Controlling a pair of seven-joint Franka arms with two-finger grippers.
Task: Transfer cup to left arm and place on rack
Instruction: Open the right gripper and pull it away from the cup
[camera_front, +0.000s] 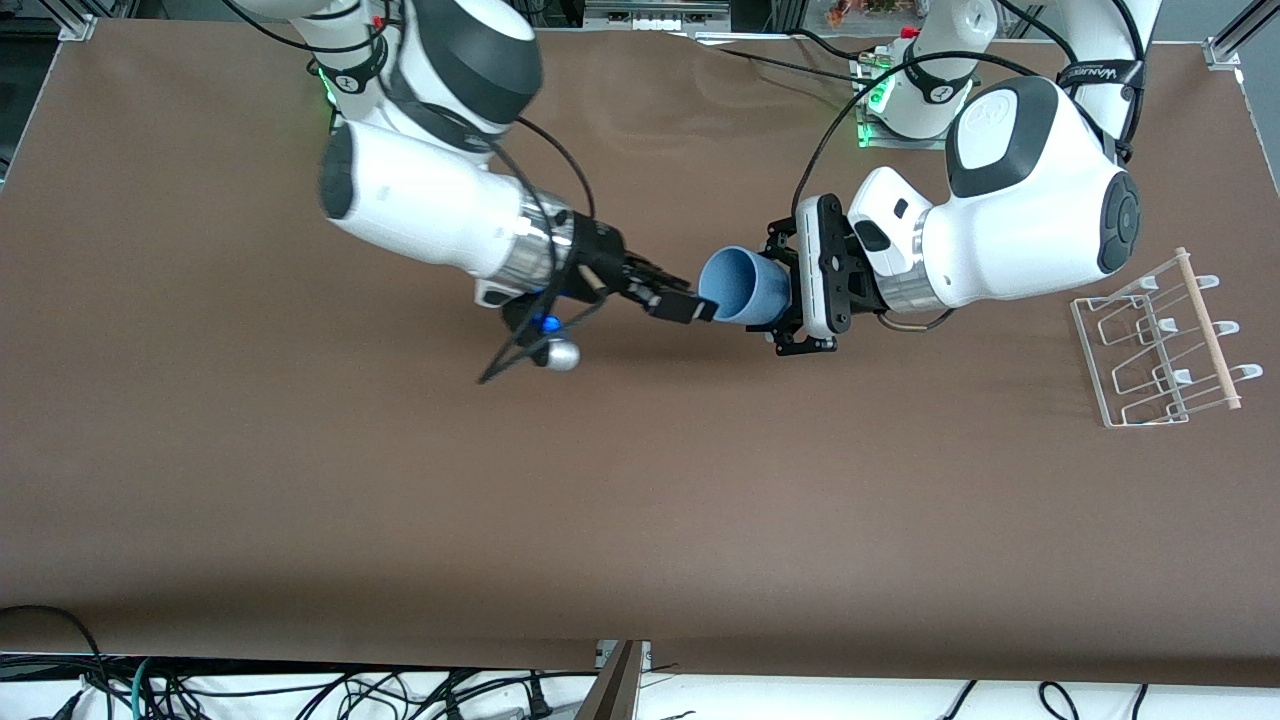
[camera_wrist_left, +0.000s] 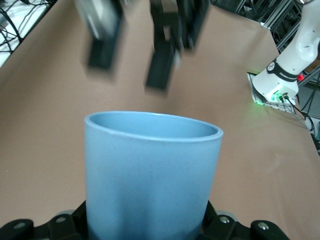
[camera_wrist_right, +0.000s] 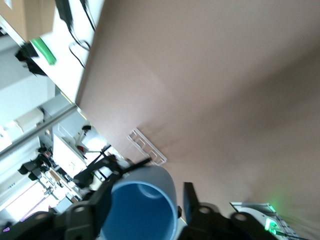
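I see left gripper (camera_front: 778, 300) clamped on the cup (camera_front: 745, 286); right gripper (camera_front: 690, 305), jaws apart at its nine o'clock, could clip the rim.

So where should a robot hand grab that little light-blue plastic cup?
Around its smooth outer wall near the closed bottom, coming from the left arm's end. The light-blue plastic cup lies sideways in the air with its open mouth toward the open right gripper, and the left gripper clamps there.

Both arms glossy white shells, dark grey joint caps, silver wrist rings; left arm (camera_front: 1010, 210), right arm (camera_front: 430, 200); black cables, green base lights.
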